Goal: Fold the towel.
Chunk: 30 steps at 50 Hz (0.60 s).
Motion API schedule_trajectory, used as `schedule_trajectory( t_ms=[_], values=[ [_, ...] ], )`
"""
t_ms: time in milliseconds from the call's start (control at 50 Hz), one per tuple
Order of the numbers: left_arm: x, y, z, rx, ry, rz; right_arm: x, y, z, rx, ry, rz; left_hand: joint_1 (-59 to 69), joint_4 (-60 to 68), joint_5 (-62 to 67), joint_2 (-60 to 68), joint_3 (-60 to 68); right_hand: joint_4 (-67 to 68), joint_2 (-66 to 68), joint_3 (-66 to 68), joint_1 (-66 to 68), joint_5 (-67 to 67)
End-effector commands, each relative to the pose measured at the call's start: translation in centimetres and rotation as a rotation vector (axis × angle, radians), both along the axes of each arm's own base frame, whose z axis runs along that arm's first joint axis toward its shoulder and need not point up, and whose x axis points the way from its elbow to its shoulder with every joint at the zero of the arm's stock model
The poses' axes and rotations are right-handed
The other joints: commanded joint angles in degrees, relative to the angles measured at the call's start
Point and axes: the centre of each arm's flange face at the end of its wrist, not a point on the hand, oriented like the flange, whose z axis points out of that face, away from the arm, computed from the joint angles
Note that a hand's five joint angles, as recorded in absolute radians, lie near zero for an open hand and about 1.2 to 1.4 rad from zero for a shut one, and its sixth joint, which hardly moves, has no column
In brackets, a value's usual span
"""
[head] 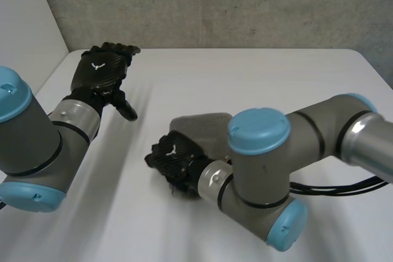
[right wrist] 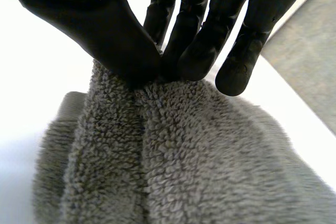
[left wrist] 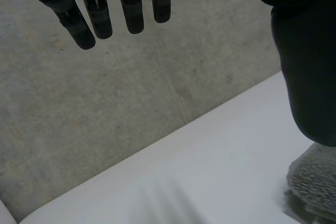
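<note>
Head view: one towel (head: pixel 202 128), one table (head: pixel 245 78), two arms, two hands. The grey towel lies as a small bundle near the middle of the table. The right arm (head: pixel 295 151) covers its near side, so its long axis cannot be made out here. The right hand (head: pixel 175 157) sits on the bundle's near-left end, back upward. The left arm (head: pixel 37 139) reaches up the table's left side. The left hand (head: pixel 98 73) is well apart from the towel and points towards the far edge, its thumb sticking out to the side. A grey wall (head: pixel 215 4) stands behind the table.

Left wrist view: the left hand's fingers (left wrist: pixel 100 14) are straight and a little apart, with nothing between them and the thumb (left wrist: pixel 310 66). They point at the wall (left wrist: pixel 105 103), above the table's (left wrist: pixel 210 171) far edge. One corner of the towel (left wrist: pixel 315 182) shows below the thumb, lying on the table.

Right wrist view: the right hand's thumb (right wrist: pixel 105 30) and fingers (right wrist: pixel 202 40) meet on the towel (right wrist: pixel 184 156) and pinch a raised ridge of pile at its far end. One finger stands just off to the side, its tip at the cloth. The towel is bunched in thick folds. Its ridges run lengthwise from the fingertips back under the palm, so its long axis here lies in line with the hand. White table (right wrist: pixel 31 66) shows beside it.
</note>
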Motion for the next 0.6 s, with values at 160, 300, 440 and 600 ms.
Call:
schedule_trajectory(
  t_ms=[160, 300, 440, 600],
  values=[
    [-0.6, -0.2, 0.6, -0.016, 0.02, -0.013, -1.6, 1.2, 2.5, 0.081, -0.096, -0.005, -3.4, -2.98, -12.0, -2.88, -2.1, -67.19, -66.87, -67.36, -64.88, -66.86],
    [-2.0, 0.8, -0.2, 0.004, 0.014, -0.058, -4.9, -1.8, 5.2, 0.035, -0.14, -0.201, -3.4, -2.98, -12.0, -2.88, -2.1, -67.19, -66.87, -67.36, -64.88, -66.86],
    [-4.0, 2.6, -2.2, 0.074, 0.029, -0.127, -7.8, -5.1, 6.4, 0.137, -0.238, -0.389, -3.4, -2.98, -12.0, -2.88, -2.1, -67.19, -66.87, -67.36, -64.88, -66.86],
    [-6.5, 5.0, -6.4, 0.181, -0.023, -0.214, -9.1, -7.0, 5.5, 0.184, -0.243, -0.475, -3.4, -2.98, -12.0, -2.88, -2.1, -67.19, -66.87, -67.36, -64.88, -66.86]
  ],
)
